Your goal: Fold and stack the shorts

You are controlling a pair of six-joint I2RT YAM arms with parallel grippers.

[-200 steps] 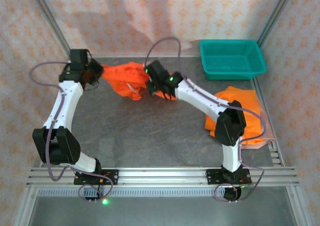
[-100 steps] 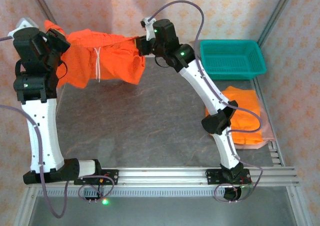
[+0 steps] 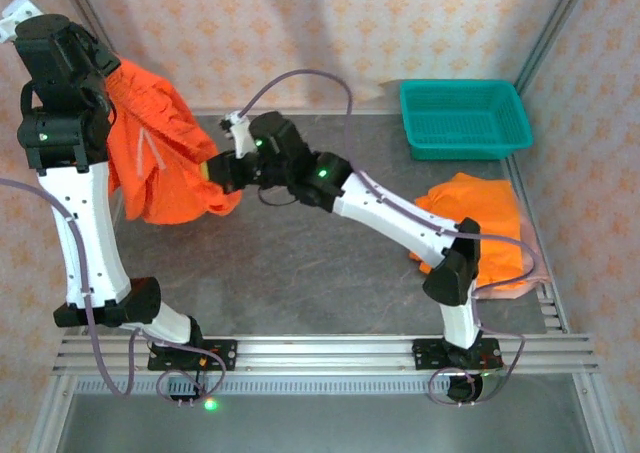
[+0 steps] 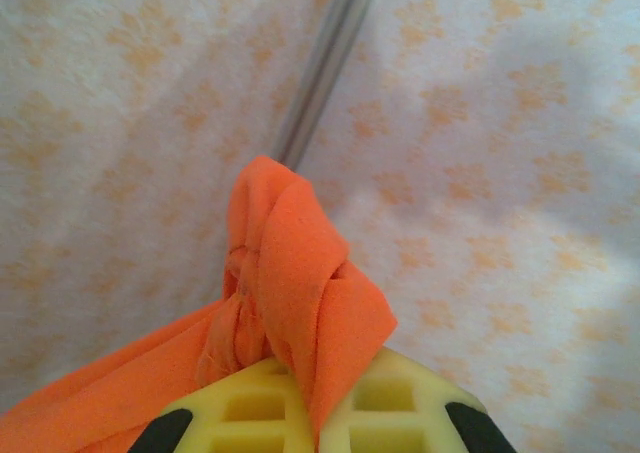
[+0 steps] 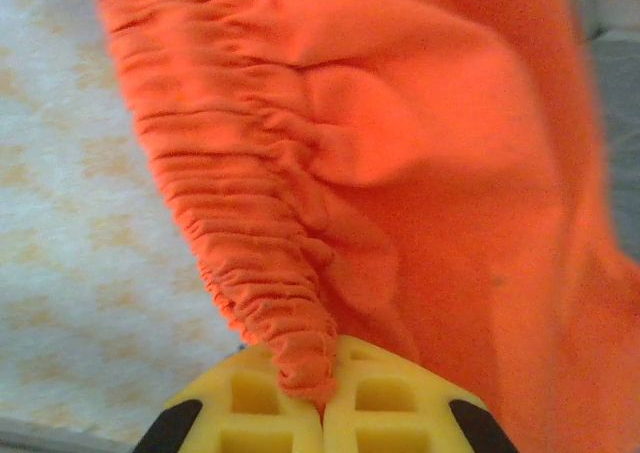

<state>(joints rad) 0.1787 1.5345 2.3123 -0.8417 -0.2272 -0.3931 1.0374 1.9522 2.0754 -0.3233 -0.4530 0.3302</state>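
Left tool point(image 4: 315, 415), raised high at far left, is clamped on a bunched corner of the orange shorts point(image 3: 160, 163); right tool point(image 5: 322, 403) pinches their waistband lower down. Folded shorts point(image 3: 480, 198) lie on the surface point(image 3: 300, 263) at right, near the teal basket point(image 3: 462, 86), with the right arm point(image 3: 390, 208) stretched across between.

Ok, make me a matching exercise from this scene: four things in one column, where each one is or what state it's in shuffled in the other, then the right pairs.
Things
1. loose orange shorts
2. teal basket
3. folded orange pile
4. left gripper

Places or states
A. at the far right corner of the table
B. raised high at the far left, shut on cloth
C. lying by the table's right edge
D. pinched in two places and draping downward

Pairs: 1-D, 2-A, 3-C, 4-B
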